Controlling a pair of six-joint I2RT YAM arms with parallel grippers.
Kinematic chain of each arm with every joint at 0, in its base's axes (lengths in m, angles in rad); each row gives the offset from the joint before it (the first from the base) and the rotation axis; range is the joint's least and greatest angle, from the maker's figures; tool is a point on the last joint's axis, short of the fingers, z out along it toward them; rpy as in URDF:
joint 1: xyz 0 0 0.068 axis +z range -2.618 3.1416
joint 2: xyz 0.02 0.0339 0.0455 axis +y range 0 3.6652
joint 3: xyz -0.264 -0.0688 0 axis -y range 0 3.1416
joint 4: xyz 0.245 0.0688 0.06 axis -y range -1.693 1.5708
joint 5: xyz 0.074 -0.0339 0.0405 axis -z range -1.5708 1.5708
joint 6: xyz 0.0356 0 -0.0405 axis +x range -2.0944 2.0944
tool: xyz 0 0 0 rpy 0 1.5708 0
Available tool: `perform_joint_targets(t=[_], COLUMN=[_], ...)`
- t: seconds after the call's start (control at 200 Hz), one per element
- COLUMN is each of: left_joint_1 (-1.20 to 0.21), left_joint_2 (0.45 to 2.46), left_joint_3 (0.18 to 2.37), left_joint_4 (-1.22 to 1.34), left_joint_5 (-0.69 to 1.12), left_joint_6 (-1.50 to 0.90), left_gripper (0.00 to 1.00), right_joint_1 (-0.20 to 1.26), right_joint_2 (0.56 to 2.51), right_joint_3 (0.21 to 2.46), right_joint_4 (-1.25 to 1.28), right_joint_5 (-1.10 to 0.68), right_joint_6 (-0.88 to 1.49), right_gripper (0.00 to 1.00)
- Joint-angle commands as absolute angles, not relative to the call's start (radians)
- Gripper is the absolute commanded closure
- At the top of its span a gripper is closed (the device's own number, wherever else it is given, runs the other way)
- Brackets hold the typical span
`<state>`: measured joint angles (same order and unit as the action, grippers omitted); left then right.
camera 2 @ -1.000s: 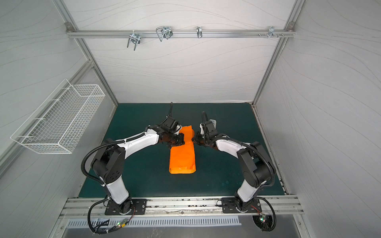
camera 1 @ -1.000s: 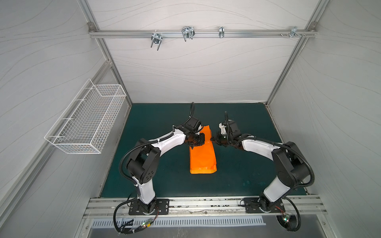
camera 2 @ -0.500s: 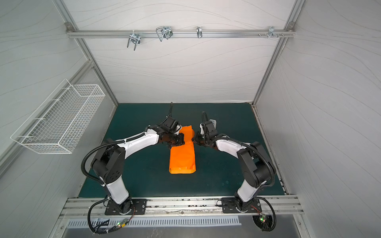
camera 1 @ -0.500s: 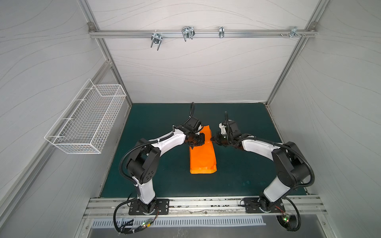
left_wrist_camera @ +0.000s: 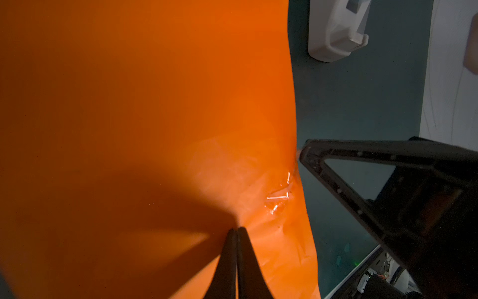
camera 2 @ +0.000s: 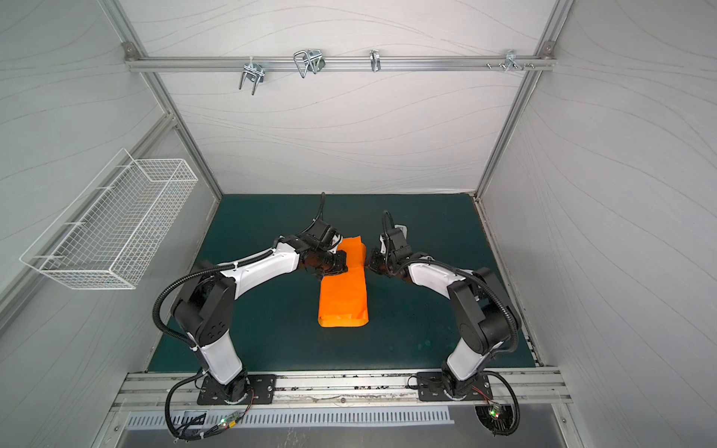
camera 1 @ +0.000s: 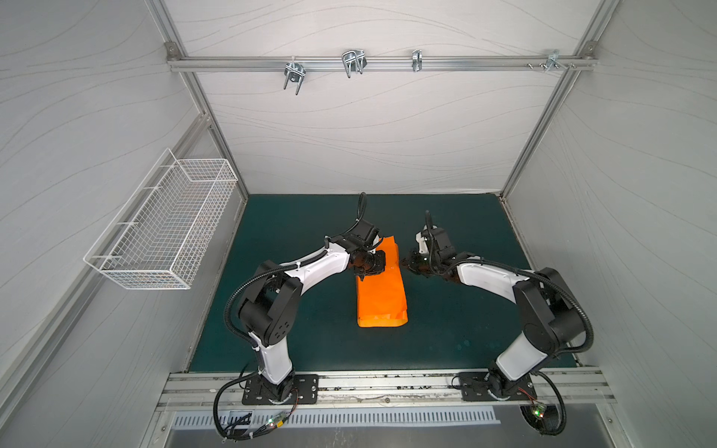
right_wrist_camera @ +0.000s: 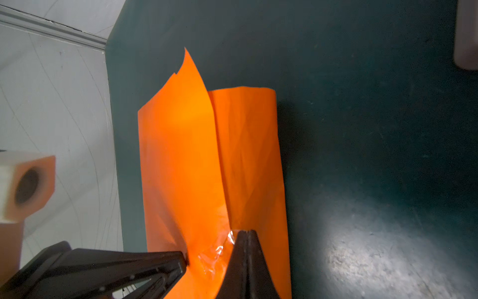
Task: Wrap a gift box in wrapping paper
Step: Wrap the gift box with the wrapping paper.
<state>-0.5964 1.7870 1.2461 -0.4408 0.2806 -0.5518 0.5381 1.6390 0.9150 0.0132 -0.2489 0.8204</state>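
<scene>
The orange wrapping paper [camera 1: 382, 294] [camera 2: 343, 294] lies folded into a long packet on the green mat. The gift box is hidden inside it. My left gripper [camera 1: 387, 267] [left_wrist_camera: 236, 229] is shut, its tips resting on the paper's top fold [left_wrist_camera: 142, 103] at the packet's far part. My right gripper [camera 1: 405, 263] [right_wrist_camera: 247, 231] is shut too, its tips against the paper's right side [right_wrist_camera: 181, 155]. A crinkled piece of clear tape [left_wrist_camera: 280, 196] [right_wrist_camera: 214, 255] sits on the paper between the two grippers. A loose paper flap stands up beyond them.
A white tape dispenser [camera 1: 421, 236] [left_wrist_camera: 336, 28] stands on the mat just behind the right gripper. A wire basket [camera 1: 163, 229] hangs on the left wall. A rail with hooks [camera 1: 353, 64] crosses the back wall high up.
</scene>
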Motion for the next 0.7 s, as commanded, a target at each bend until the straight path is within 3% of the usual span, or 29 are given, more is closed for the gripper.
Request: perform_joint_targets(t=[0.0, 0.695], left_joint_1=[-0.610, -0.611], left_joint_2=[1.862, 1.870], left_joint_3=[1.214, 1.221], left_joint_4=[-0.533, -0.530], left_joint_5=[0.238, 0.244], left_joint_6=[-0.538, -0.538], left_gripper=[0.92, 0.92], right_joint_1=[0.535, 0.569], right_joint_2=[1.627, 1.654], right_joint_3=[0.932, 0.983], right_joint_4=[-0.005, -0.043], right_joint_5=[-0.261, -0.229], right_joint_6=[0.816, 0.794], right_gripper=[1.00, 1.00])
